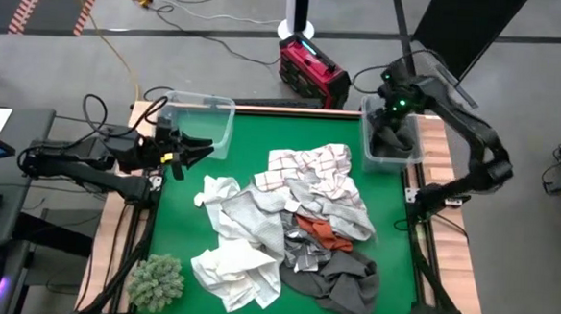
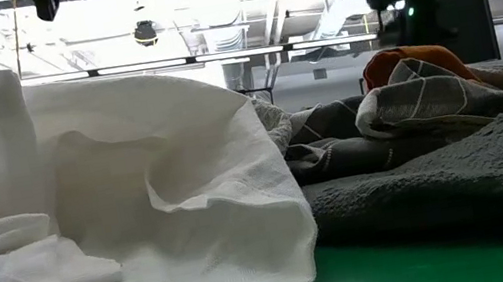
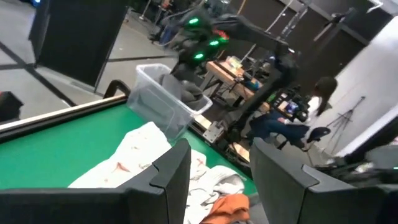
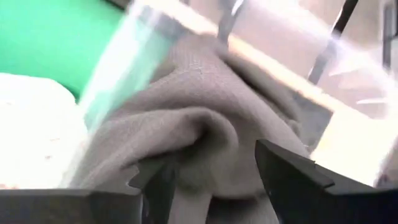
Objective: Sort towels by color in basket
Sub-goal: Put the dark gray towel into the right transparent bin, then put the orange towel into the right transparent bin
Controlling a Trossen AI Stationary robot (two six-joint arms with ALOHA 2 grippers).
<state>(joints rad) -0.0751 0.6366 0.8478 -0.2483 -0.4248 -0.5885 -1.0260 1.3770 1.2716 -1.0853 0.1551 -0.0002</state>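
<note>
The right hand [image 1: 395, 110] is down inside the clear bin [image 1: 367, 147] at the far right corner of the table [image 1: 186, 219], and its wrist view shows its fingers [image 4: 283, 171] spread apart around a bunched grey towel [image 4: 205, 134] that lies in the bin. Whether the cloth is fully free of the fingers cannot be told. The risk from here is that a fold is snagged on a fingertip, so that lifting the arm would drag the towel back over the rim, or tip the light bin.

The left hand [image 1: 196, 153] hovers at the left edge of the table, just beside a second clear bin [image 1: 227, 111] in the far left corner, its fingers parted and holding nothing. Any reach into the pile could pinch two layers at once, because the cloths overlap, and a wrong colour would ride along.

The remaining towels [image 1: 291, 225] lie in a loose heap at the middle of the table: a grid-checked white one [image 1: 314, 168] on the far side, light grey ones in the centre, a small rust-orange one [image 1: 317, 231] tucked between them, white ones [image 1: 231, 270] at the near left and a dark grey one [image 1: 346, 281] at the near right. All are crumpled and soft. A fuzzy grey-green clump [image 1: 156, 280] sits apart at the near left corner.
</note>
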